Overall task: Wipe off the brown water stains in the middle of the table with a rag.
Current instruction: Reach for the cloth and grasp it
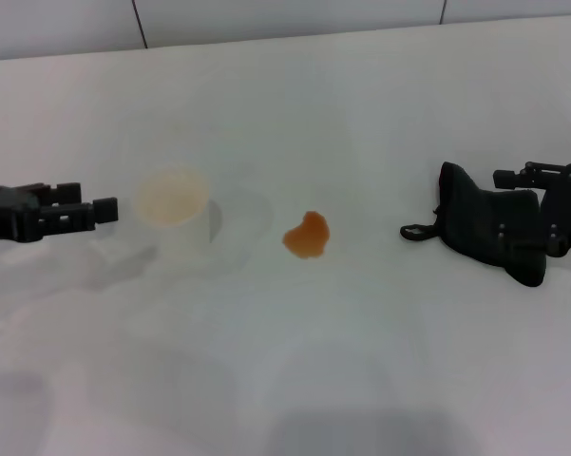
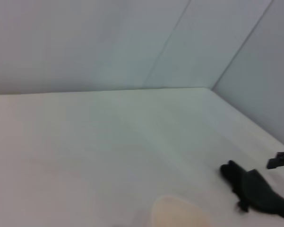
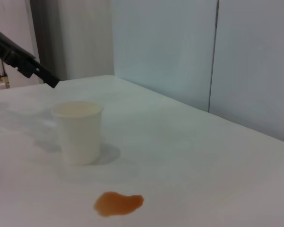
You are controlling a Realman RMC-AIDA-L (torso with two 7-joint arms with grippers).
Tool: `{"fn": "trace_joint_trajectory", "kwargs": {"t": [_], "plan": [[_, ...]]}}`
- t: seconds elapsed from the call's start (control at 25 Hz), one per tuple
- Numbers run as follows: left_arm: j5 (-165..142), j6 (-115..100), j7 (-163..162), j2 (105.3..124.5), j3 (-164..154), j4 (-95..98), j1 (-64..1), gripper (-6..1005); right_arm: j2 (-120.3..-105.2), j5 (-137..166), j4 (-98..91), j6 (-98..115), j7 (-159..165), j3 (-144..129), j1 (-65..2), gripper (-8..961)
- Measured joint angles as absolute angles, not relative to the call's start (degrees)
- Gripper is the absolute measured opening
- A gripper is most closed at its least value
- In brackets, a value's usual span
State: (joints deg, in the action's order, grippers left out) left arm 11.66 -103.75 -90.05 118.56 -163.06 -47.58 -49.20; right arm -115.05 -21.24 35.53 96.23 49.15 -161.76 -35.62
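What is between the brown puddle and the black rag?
Nothing: the head view shows only bare white table between the brown puddle and the black rag.

There are no words, numbers or signs to read anywhere, not even on the white cup (image 1: 175, 220).

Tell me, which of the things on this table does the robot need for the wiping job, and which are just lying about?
Part of the job:
- small orange-brown puddle mid-table
- crumpled black rag, at the right gripper
- plain white tabletop

Just there:
- white paper cup, upright, beside the puddle but apart from it
- left gripper, beside the cup, holding nothing
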Motion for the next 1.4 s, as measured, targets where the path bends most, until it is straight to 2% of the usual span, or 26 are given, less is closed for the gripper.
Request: {"fn": "trace_joint_trajectory", "kwargs": {"t": [0.32, 0.68, 1.4], "plan": [[14.3, -101.8, -88.1, 119.03, -163.0, -46.4, -45.8, 878, -115.05, -21.4, 35.2, 95.9, 49.0, -161.7, -35.8, 703], [22.5, -101.4, -86.1, 118.61, -163.0, -41.6, -42.0, 878, -115.05, -21.4, 35.1, 95.8, 49.0, -161.7, -35.9, 702], [17.0, -95.4, -86.5, 118.62, -163.1, -37.3, -44.1, 878, -115.15, -22.2, 35.0, 96.1, 49.1, -161.7, -36.5, 699]]}}
